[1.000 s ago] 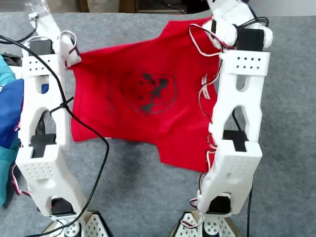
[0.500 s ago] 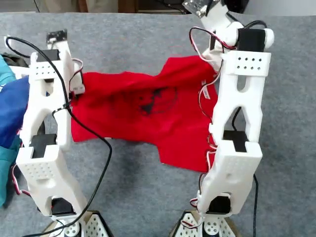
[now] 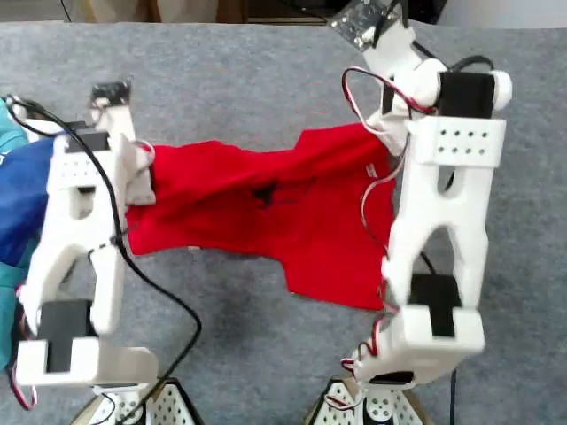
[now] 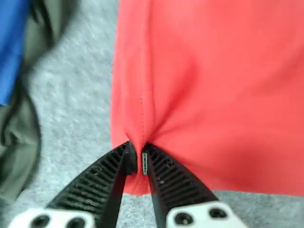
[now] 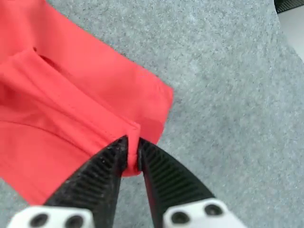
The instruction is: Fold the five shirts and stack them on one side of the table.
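Pinching the far edge of the red shirt [image 3: 301, 230], the left gripper [image 4: 137, 154] and right gripper [image 5: 133, 146] had drawn it over the table [image 3: 221, 80] toward the near hem, nearly hiding the print [image 3: 266, 192]; the first fold appeared half done.

Grey, carpet-like table [image 3: 257, 80] surface.

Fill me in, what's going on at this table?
Two arms are mid-fold on a red shirt. The left gripper is shut on one side edge and the right gripper on the opposite edge. The cloth between them is bunched and partly doubled over on the grey table. Blue and teal clothes lie at the table's edge beside the left arm.
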Action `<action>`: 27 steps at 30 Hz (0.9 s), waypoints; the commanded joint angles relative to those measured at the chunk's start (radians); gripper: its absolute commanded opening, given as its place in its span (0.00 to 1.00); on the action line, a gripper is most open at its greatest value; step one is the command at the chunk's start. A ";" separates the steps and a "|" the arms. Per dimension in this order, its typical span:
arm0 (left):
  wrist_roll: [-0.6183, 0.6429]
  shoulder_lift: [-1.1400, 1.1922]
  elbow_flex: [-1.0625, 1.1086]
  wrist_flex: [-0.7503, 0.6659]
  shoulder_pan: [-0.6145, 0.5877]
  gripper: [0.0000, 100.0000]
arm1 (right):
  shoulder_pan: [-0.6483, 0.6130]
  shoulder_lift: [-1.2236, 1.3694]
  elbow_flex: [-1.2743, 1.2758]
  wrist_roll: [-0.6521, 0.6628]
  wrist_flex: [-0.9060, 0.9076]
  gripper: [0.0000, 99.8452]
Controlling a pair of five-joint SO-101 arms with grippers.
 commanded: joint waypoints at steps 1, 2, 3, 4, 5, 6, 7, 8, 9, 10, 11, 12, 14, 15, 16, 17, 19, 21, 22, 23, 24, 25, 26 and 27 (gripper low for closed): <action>-0.005 -0.077 0.129 -0.095 0.034 0.02 | 0.008 -0.203 0.335 0.028 -0.155 0.00; -0.005 -0.076 0.144 -0.104 0.040 0.02 | 0.012 -0.252 0.447 0.029 -0.207 0.00; -0.005 -0.076 0.153 -0.109 0.044 0.02 | 0.015 -0.306 0.555 0.031 -0.262 0.00; -0.005 -0.076 0.158 -0.112 0.044 0.02 | 0.015 -0.361 0.665 0.031 -0.315 0.00; -0.005 -0.076 0.163 -0.121 0.040 0.02 | 0.015 -0.415 0.768 0.031 -0.368 0.00; -0.005 -0.076 0.167 -0.130 0.038 0.02 | 0.015 -0.467 0.868 0.031 -0.416 0.00; -0.008 -0.076 0.167 -0.137 0.037 0.02 | 0.015 -0.512 0.957 0.031 -0.454 0.00; -0.009 -0.076 0.167 -0.135 0.037 0.02 | 0.015 -0.555 1.032 0.028 -0.489 0.00; -0.011 -0.076 0.167 -0.135 0.040 0.02 | 0.016 -0.588 1.101 0.025 -0.516 0.00; -0.011 -0.074 0.167 -0.135 0.043 0.02 | 0.024 -0.616 1.155 0.023 -0.532 0.00; -0.011 -0.074 0.167 -0.135 0.043 0.02 | 0.039 -0.641 1.201 0.023 -0.546 0.00; -0.011 -0.074 0.167 -0.135 0.043 0.02 | 0.053 -0.659 1.236 0.023 -0.557 0.00; -0.012 -0.074 0.167 -0.135 0.038 0.02 | 0.082 -0.691 1.290 0.026 -0.566 0.00; -0.012 -0.074 0.167 -0.137 0.037 0.02 | 0.093 -0.705 1.310 0.031 -0.563 0.00; -0.012 -0.071 0.167 -0.137 0.037 0.02 | 0.097 -0.725 1.331 0.032 -0.562 0.00; -0.012 -0.064 0.166 -0.137 0.037 0.02 | 0.099 -0.746 1.356 0.032 -0.562 0.00; -0.012 -0.035 0.153 -0.140 0.037 0.02 | 0.093 -0.805 1.412 0.035 -0.562 0.00; -0.012 0.005 0.137 -0.160 0.026 0.02 | 0.065 -0.868 1.477 0.037 -0.557 0.00; -0.012 0.027 0.121 -0.163 0.015 0.02 | 0.056 -0.900 1.508 0.037 -0.551 0.00; -0.012 0.047 0.098 -0.157 0.006 0.02 | 0.051 -0.926 1.537 0.035 -0.548 0.00; -0.012 0.067 0.081 -0.150 -0.003 0.02 | 0.053 -0.949 1.561 0.034 -0.549 0.00; -0.012 0.079 0.061 -0.133 -0.017 0.02 | 0.058 -0.969 1.583 0.034 -0.552 0.00; -0.012 0.088 0.044 -0.117 -0.028 0.02 | 0.059 -0.980 1.598 0.032 -0.549 0.00; -0.014 0.096 0.031 -0.101 -0.035 0.02 | 0.059 -0.990 1.613 0.031 -0.549 0.00</action>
